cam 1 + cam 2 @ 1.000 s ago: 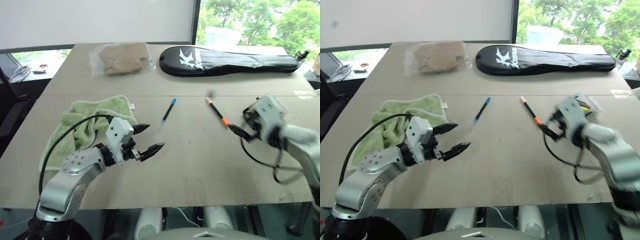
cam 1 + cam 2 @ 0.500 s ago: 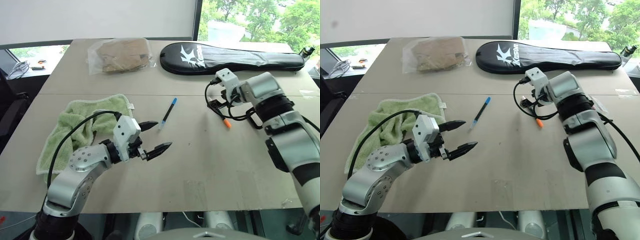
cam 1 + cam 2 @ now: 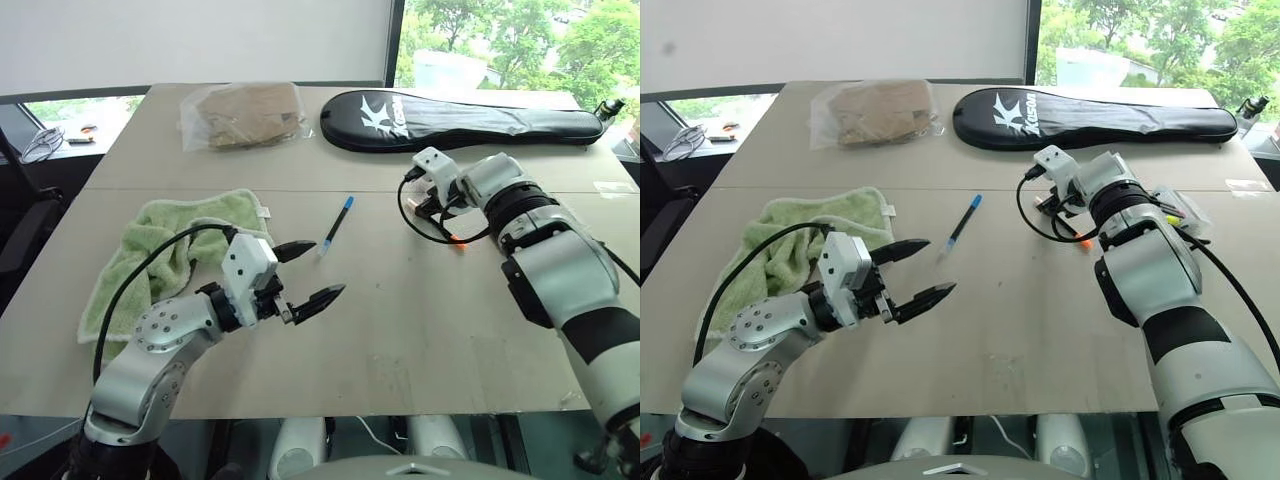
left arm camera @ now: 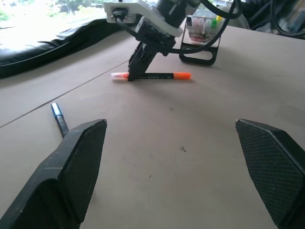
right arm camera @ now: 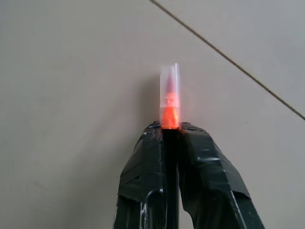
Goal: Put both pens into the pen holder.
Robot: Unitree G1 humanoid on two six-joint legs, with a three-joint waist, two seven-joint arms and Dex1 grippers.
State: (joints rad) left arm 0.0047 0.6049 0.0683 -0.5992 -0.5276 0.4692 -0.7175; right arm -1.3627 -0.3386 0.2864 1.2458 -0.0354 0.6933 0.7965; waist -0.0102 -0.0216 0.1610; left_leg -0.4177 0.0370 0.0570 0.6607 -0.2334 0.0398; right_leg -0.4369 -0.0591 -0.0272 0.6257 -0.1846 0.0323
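- right gripper (image 4: 135,71) is pinched on the orange pen (image 4: 157,75) near its clear cap end, pen flat on the table (image 3: 420,310): first pickup in hand.
- next, i'd say: lift it clean and carry it to the holder (image 4: 202,36) just beside, toward the right edge.
- blue pen (image 3: 336,224) lies mid-table, untouched.
- left gripper (image 3: 303,275) hovers wide apart, empty.

Daylight enters from the window (image 3: 500,40) behind the table (image 3: 400,330); illumination is bright, shadows soft, all views sharp.
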